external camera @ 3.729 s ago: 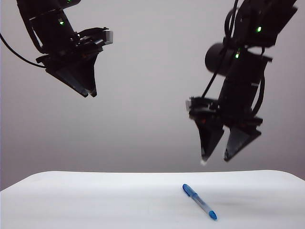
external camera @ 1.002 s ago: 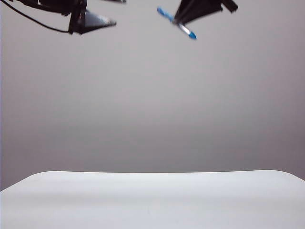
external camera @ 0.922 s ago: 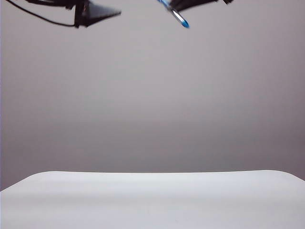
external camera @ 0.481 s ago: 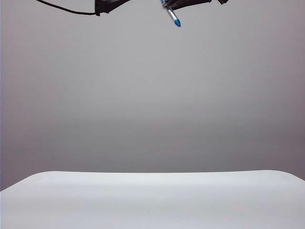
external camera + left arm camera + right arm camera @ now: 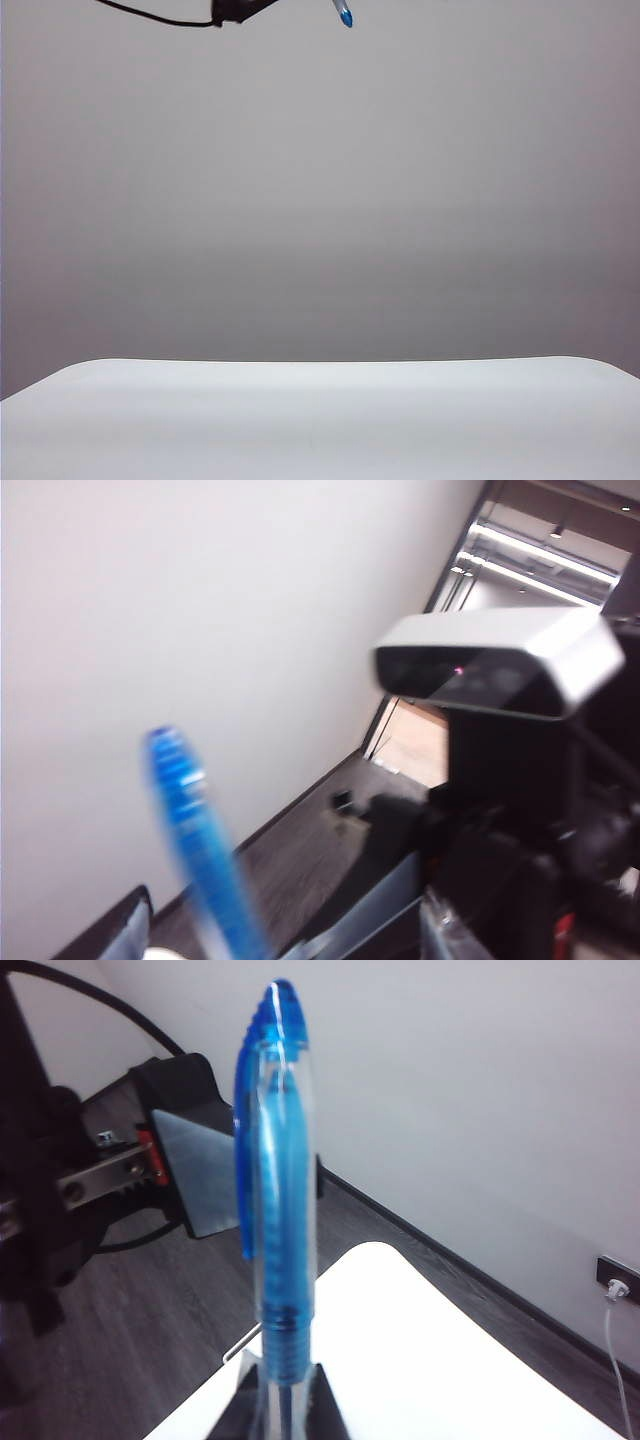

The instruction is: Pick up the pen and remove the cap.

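Observation:
My right gripper [image 5: 285,1388] is shut on the pen [image 5: 285,1355], gripping its barrel just below the ribbed blue section. The pen sticks out from the jaws, and its clear cap [image 5: 278,1130] with the blue end and clip is still on. In the exterior view only the pen's blue end [image 5: 345,16] shows at the top edge; the right gripper is out of that frame. My left gripper [image 5: 280,882] is open, and the blurred capped end of the pen [image 5: 190,820] stands between its spread fingers without touching them. In the exterior view, a dark part of the left arm peeks in at the top.
The white table [image 5: 320,420] lies far below both grippers. In the left wrist view the right arm's wrist camera [image 5: 500,670] sits close behind the pen. The left gripper's finger [image 5: 195,1175] shows dark behind the pen in the right wrist view.
Both arms have risen, and the right gripper has left the top of the exterior view. The pen has shifted left and tilted steeper. The left gripper has moved right toward it.

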`<state>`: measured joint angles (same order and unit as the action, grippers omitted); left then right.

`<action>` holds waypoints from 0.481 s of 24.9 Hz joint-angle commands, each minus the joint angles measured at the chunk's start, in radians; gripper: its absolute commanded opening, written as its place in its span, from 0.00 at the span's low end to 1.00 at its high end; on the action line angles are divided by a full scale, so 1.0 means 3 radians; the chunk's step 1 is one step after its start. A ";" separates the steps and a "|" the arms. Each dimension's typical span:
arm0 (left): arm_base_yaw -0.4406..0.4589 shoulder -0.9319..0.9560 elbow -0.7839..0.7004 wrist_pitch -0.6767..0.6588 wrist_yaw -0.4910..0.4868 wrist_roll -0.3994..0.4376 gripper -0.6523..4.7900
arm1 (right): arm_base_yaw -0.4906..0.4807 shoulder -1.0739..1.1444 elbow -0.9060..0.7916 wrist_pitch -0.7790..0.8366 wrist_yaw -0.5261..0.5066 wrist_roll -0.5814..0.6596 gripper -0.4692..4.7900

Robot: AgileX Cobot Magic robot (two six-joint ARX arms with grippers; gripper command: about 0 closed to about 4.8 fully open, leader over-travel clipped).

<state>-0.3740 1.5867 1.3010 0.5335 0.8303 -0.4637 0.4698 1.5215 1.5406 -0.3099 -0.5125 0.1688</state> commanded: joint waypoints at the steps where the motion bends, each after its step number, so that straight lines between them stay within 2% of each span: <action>1: -0.0094 -0.0013 0.0013 0.0100 -0.0102 0.0080 0.75 | 0.0074 -0.0010 0.0013 0.0079 -0.0020 0.0037 0.09; 5: -0.0148 0.0008 0.0013 0.0117 -0.0217 0.0089 0.72 | 0.0079 -0.0010 0.0011 -0.0006 -0.0107 0.0037 0.09; 7: -0.0146 0.0009 0.0011 0.0090 -0.0223 0.0090 0.62 | 0.0079 -0.0010 0.0010 -0.0039 -0.0098 0.0034 0.09; 11: -0.0141 0.0009 0.0013 0.0069 -0.0225 0.0085 0.51 | 0.0079 -0.0011 0.0010 -0.0159 -0.0094 -0.0051 0.09; 12: -0.0141 0.0009 0.0013 0.0069 -0.0225 0.0085 0.43 | 0.0079 -0.0011 0.0010 -0.0189 -0.0081 -0.0069 0.09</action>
<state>-0.4171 1.5940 1.3010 0.5392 0.7605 -0.4408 0.4927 1.5215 1.5406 -0.3523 -0.5430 0.1635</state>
